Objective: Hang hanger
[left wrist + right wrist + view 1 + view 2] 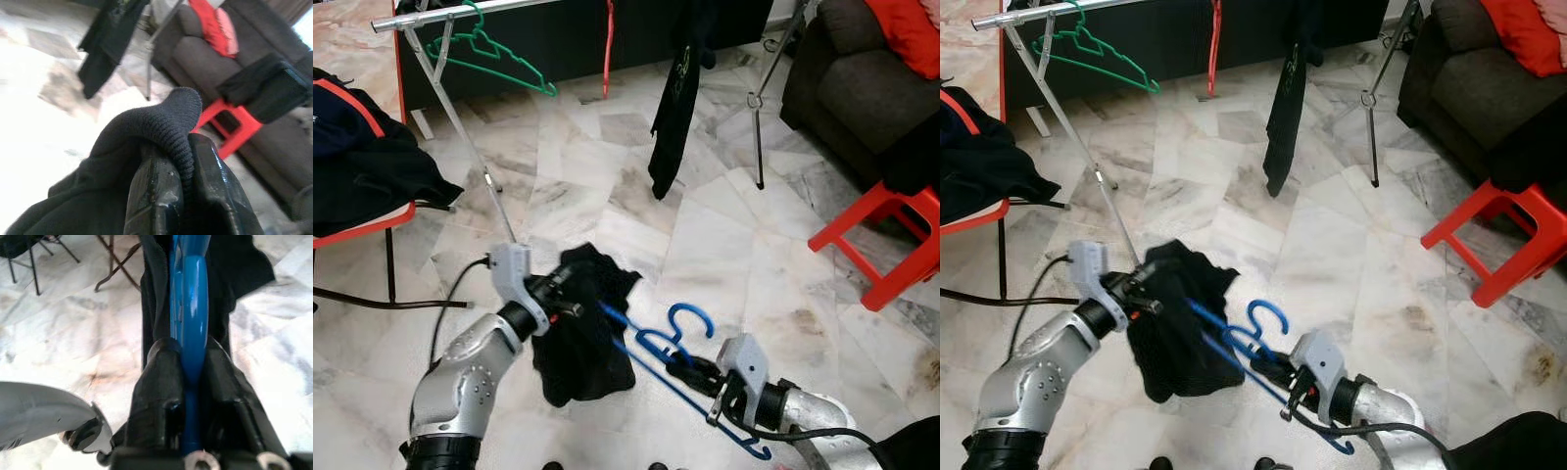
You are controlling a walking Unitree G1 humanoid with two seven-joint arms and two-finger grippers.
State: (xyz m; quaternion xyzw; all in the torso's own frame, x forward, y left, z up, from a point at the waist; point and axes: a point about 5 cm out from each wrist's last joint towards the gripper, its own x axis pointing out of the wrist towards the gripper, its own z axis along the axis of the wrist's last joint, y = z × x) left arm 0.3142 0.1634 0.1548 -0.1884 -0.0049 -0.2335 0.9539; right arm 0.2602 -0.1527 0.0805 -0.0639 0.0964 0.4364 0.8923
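Gripping the blue hanger [677, 354] low over the floor, the right tool [690, 368] is pointing its long axis toward the black garment [579, 328] — pinched by the left tool [570, 290] — while the rail [460, 12] is standing well ahead, upper left.

Two silver, rounded arm shells with small screw holes, ending in black collars near the elbows. Pale grey angular brackets at both wrists, above the marble floor [724, 245]. Black cables looping from each bracket. Left gripper [570, 291] and right gripper [680, 367]: long glossy black fingers [151, 196], with bright screws near the right one's base.
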